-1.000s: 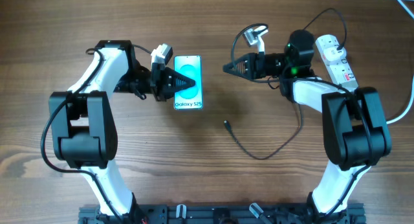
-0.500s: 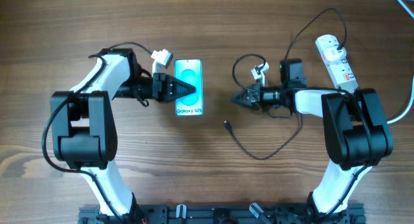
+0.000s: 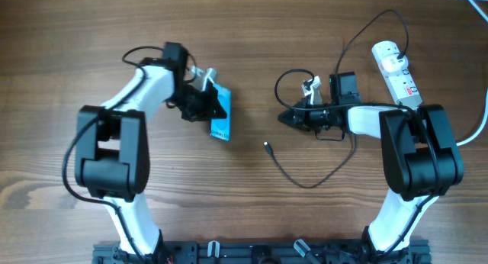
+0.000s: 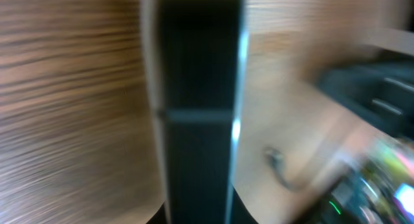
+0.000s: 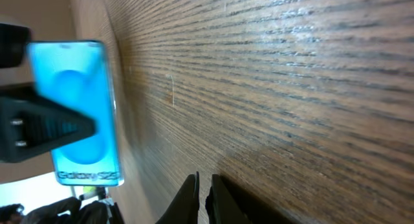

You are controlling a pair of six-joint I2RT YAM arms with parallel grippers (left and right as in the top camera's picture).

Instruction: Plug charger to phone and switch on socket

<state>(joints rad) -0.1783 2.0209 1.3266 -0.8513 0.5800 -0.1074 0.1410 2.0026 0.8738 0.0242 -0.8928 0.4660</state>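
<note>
The phone [image 5: 81, 88] held in my left gripper [image 3: 219, 110] glows bright teal-blue with a paler oval and dark Galaxy lettering. Ahead of my black right gripper [image 5: 203, 191], the table [image 5: 291, 88] is brown wood with fine dark grain. Beside it the charger [image 3: 268, 147] is black; behind it the socket [image 3: 396, 69] is white with red marks.

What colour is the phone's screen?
Phone screen is bright teal-blue with a paler oval; clearest in right wrist view.
</note>
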